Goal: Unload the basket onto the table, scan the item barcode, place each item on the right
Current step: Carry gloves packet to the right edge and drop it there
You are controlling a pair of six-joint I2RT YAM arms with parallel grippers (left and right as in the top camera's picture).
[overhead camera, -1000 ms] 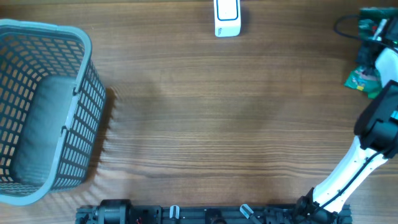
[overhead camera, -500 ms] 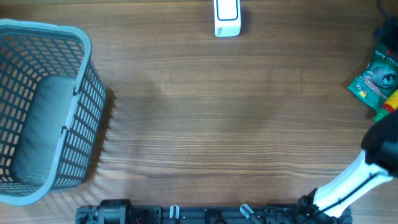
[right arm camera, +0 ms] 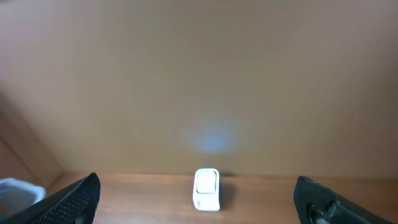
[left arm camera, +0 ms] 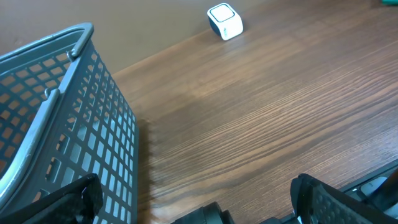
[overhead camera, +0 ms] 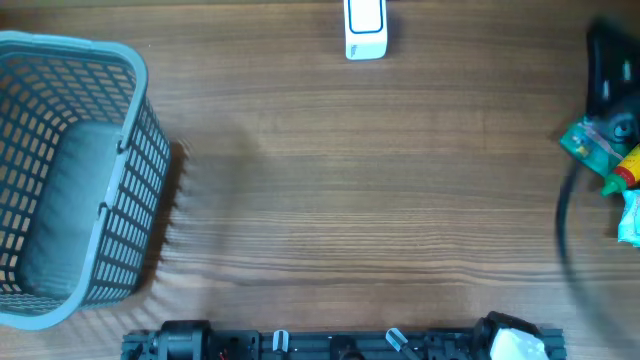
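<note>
Scanning target: green packet (overhead camera: 583,140), lying flat on the table (overhead camera: 400,200) at the far right edge in the overhead view; no finger on it. Print too small to read, barcode not visible.
Over the packet: a blurred dark part of the right arm (overhead camera: 604,70) overlaps its upper right corner. It hangs well above and does not touch.
Beside the packet: yellow bottle (overhead camera: 626,172) with a green cap, on its side just at the packet's lower right. Below it a white-teal item (overhead camera: 631,218), cut off by the frame edge.
Cable: thin dark blurred arc (overhead camera: 562,230) curving down the right side of the table, near the packet.
Scanner: white scanner (overhead camera: 365,29) at the top centre edge of the table, well apart from the packet. In the right wrist view it sits low and centred, far off.
Right gripper: right gripper (right arm camera: 196,182) released and empty, its fingers (right arm camera: 71,200) spread out to both lower corners. Its camera faces the tan wall (right arm camera: 199,74).
Left gripper: left gripper (left arm camera: 194,186) released and empty, its fingers (left arm camera: 65,202) wide at both lower corners, high over the table just beside the basket.
Basket: grey mesh basket (overhead camera: 70,180) at the left edge of the table, well apart from the packet and the scanner.
Arm base: black arm base (overhead camera: 340,345) along the near edge.
</note>
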